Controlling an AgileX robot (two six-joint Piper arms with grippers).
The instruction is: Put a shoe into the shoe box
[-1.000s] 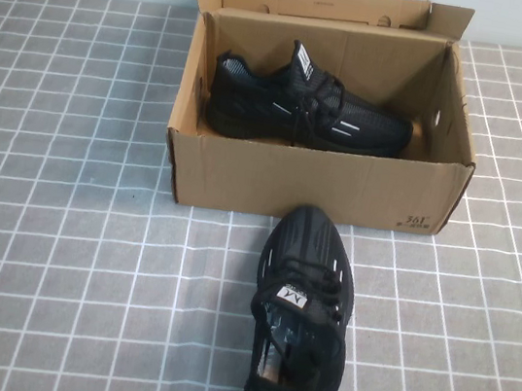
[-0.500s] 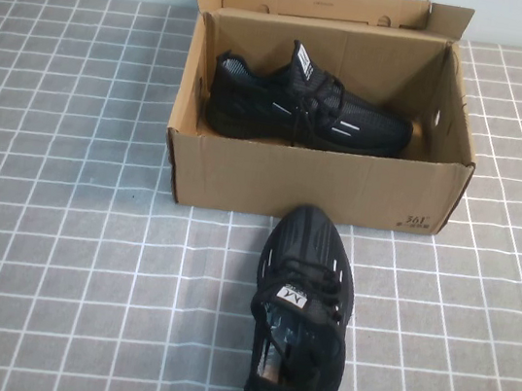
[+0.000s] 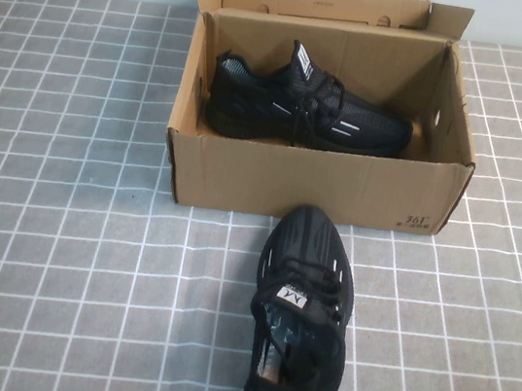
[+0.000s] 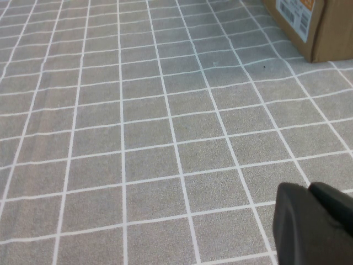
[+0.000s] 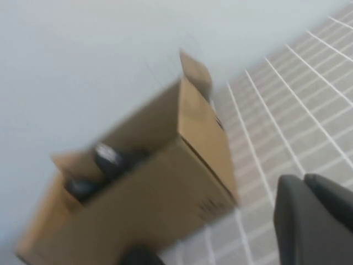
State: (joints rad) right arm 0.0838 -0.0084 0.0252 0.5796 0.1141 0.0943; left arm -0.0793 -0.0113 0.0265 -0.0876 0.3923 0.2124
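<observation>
Open shoe box standing toward the far side of the grey gridded table, hinged lid flap tipped up and back against the pale wall. Inside, lying lengthwise on its side: one black sneaker, toe toward the robot's right, white tongue label upright, white dashes along its side. Small black print near the box's front right corner.

Outside the box, on the table just in front of the front wall: the shoe, toe pointing at the box and close to the cardboard, heel toward the robot, laces and white tongue label facing up. Nothing gripping it.

Left gripper low over bare tiles at the near left of the table, well apart from both shoes; only a dark edge at the bottom left corner of the high view. Corner of the box at the edge of the left wrist view. Jaws: shut.

Right gripper outside the high view, raised, its camera blurred, facing the box from the print side. Jaws: shut
</observation>
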